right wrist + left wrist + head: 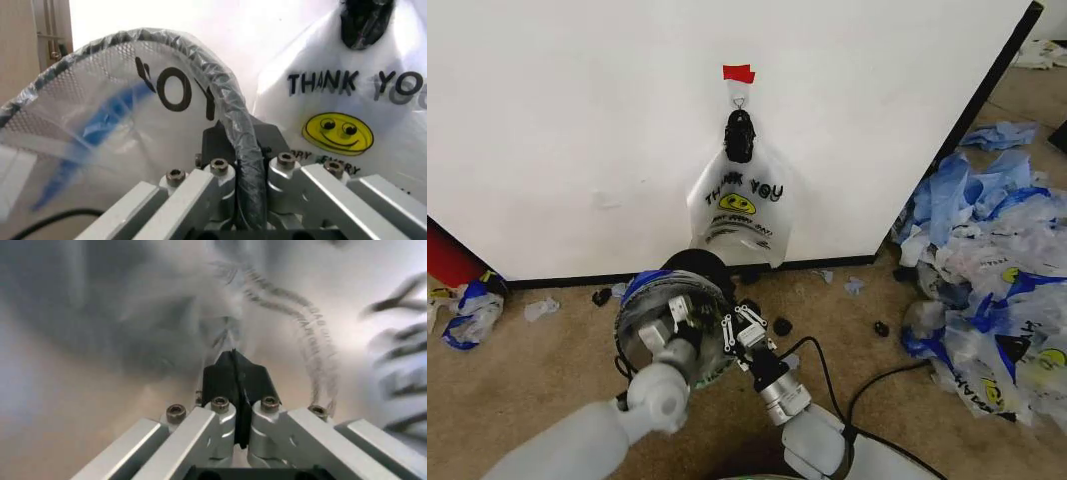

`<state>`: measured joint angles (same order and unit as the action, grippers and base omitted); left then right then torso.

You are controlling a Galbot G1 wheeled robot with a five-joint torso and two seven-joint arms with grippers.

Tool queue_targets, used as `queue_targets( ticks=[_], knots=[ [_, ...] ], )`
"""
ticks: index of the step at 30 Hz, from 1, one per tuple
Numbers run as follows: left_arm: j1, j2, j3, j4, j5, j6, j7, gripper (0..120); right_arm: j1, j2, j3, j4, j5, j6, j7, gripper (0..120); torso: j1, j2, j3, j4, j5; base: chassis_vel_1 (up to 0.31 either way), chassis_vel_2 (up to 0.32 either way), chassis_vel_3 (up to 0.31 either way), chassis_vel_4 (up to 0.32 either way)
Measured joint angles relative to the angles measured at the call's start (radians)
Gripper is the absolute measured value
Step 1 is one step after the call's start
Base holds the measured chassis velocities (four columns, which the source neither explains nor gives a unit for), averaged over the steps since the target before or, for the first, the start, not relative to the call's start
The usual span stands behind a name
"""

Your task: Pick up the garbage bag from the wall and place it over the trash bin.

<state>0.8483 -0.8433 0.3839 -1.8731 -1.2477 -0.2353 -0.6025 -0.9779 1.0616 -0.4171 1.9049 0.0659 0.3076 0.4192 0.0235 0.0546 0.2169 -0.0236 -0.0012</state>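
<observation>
The trash bin, black wire mesh, stands on the carpet in front of the wall. The garbage bag, thin and see-through with blue handles and black lettering, lies over the bin's mouth. My right gripper is shut on the right rim, with the bag's film wrapped over that rim between its fingers. My left gripper reaches over the bin's mouth. Its black fingertips are shut, and creased film of the garbage bag gathers at them.
A white THANK YOU bag with a yellow smiley hangs from the hook under a red tape patch. A big heap of blue-and-white bags lies at the right. A black cable crosses the carpet. Loose bags sit at the left.
</observation>
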Motion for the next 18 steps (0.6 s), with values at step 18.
queue_targets(
  ticks=[18],
  knots=[
    [-0.125,-0.004,-0.019,0.017,-0.063,-0.004,-0.022,0,-0.018,0.002,0.014,0.003,-0.002,0.005,-0.01,0,0.0,0.0,0.0,-0.0001,0.0002,0.0,0.0,0.0,0.0]
  ],
)
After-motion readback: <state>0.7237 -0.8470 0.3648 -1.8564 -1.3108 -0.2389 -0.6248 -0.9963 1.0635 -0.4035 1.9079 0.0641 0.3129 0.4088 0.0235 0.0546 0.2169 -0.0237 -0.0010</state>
